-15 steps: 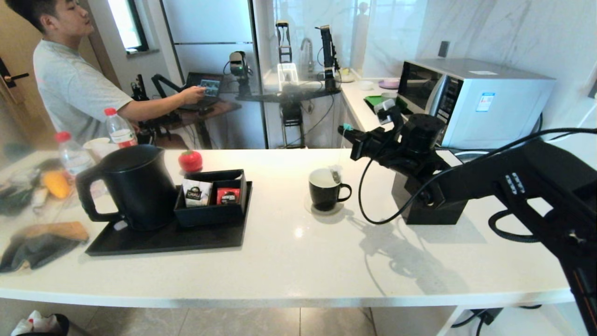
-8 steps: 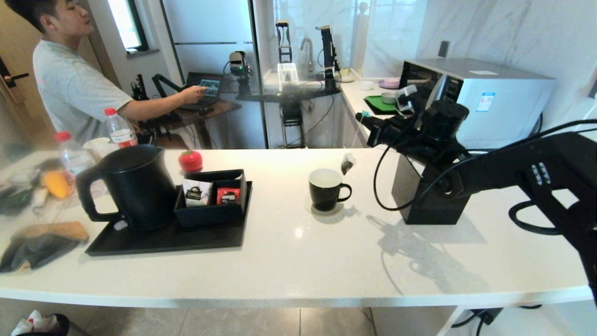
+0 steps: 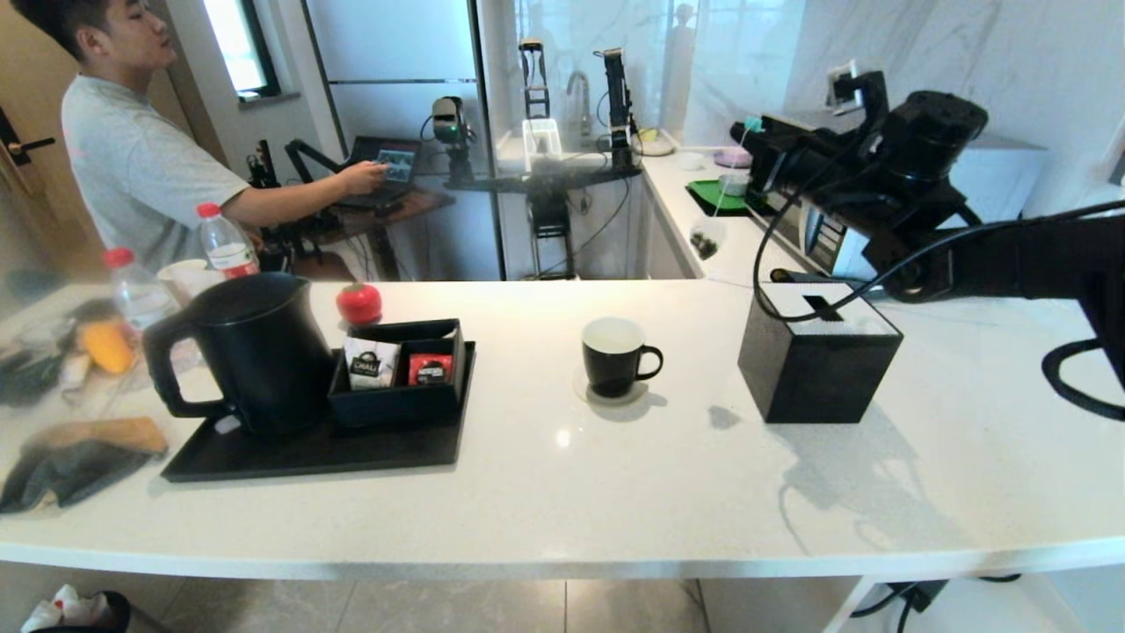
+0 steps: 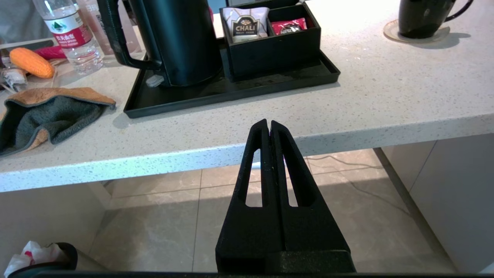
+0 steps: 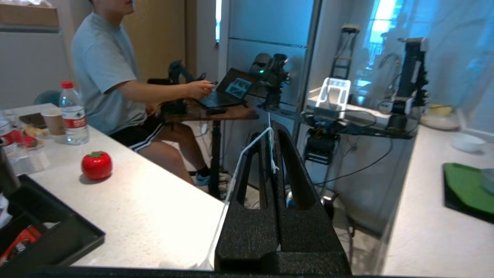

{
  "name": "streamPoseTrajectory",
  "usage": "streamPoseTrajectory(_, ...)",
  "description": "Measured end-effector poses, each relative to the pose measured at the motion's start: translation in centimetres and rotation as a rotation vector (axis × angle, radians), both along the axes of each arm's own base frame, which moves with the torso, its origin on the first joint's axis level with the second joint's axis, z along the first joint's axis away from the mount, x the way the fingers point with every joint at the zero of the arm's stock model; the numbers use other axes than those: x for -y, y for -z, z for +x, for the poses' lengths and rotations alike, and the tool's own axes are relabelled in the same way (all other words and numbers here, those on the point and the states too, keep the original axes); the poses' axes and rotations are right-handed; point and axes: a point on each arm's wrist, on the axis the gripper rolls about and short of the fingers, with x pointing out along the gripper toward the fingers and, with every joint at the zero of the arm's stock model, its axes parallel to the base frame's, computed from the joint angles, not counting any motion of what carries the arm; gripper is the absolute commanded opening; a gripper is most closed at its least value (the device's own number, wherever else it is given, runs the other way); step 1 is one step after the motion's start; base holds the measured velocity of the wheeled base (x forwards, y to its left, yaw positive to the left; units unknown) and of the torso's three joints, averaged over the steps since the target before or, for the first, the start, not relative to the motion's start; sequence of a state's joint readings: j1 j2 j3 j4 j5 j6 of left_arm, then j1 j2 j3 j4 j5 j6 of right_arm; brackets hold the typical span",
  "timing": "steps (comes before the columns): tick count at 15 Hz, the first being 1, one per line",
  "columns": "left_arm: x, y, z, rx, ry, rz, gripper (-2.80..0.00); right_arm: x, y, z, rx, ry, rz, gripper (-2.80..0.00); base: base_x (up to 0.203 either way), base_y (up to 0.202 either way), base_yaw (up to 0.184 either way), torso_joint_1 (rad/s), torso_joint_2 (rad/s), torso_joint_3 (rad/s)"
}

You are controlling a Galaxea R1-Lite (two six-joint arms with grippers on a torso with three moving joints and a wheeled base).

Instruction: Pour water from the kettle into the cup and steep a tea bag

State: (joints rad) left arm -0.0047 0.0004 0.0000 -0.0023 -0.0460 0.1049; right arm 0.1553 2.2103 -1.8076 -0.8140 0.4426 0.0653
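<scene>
The black kettle point(image 3: 255, 347) stands on the black tray point(image 3: 308, 453) at the left of the counter. In the middle of the counter the black cup point(image 3: 615, 356) with a white inside sits on a coaster. My right gripper point(image 3: 754, 130) is raised high to the right of the cup, above the black box point(image 3: 817, 352), and is shut on the tea bag's string point(image 5: 247, 150). The tea bag point(image 3: 706, 237) dangles in the air under it, well clear of the cup. My left gripper point(image 4: 269, 125) is shut and empty, parked below the counter's front edge.
A black sachet holder point(image 3: 400, 369) with a white CHALI sachet and a red one shares the tray. A red tomato-shaped object point(image 3: 359, 303), water bottles point(image 3: 226, 242) and cloths point(image 3: 75, 457) lie to the left. A microwave stands behind my right arm. A person sits beyond the counter.
My right gripper has risen and moved right, lifting the tea bag out of the cup and carrying it up beside the black box. The left gripper has not moved.
</scene>
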Motion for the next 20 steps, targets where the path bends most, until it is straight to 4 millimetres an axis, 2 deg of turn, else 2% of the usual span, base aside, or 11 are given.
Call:
streamPoseTrajectory(4,0.0,0.0,0.0,0.000,0.000,0.000,-2.80,4.0,-1.8,-0.6,0.041,0.011,-0.032,-2.80,0.000,0.000,0.000,0.000,0.00,0.000)
streamPoseTrajectory(8,0.0,0.0,0.0,0.000,0.000,0.000,-2.80,6.6,-2.1,-0.8,0.051,0.062,-0.037,-2.80,0.000,0.000,0.000,0.000,0.00,0.000)
streamPoseTrajectory(11,0.0,0.0,0.0,0.000,0.000,0.000,-2.80,8.1,-0.7,-0.8,0.025,0.093,-0.043,-2.80,0.000,0.000,0.000,0.000,0.00,0.000)
streamPoseTrajectory(14,0.0,0.0,0.0,0.000,0.000,0.000,-2.80,9.7,2.3,-1.3,-0.022,0.088,-0.062,-2.80,0.000,0.000,0.000,0.000,0.00,0.000)
streamPoseTrajectory(16,0.0,0.0,0.0,0.000,0.000,0.000,-2.80,10.9,3.8,-2.1,-0.034,0.087,-0.074,-2.80,0.000,0.000,0.000,0.000,0.00,0.000)
streamPoseTrajectory(20,0.0,0.0,0.0,0.000,0.000,0.000,-2.80,12.8,5.1,-4.1,-0.062,0.118,-0.079,-2.80,0.000,0.000,0.000,0.000,0.00,0.000)
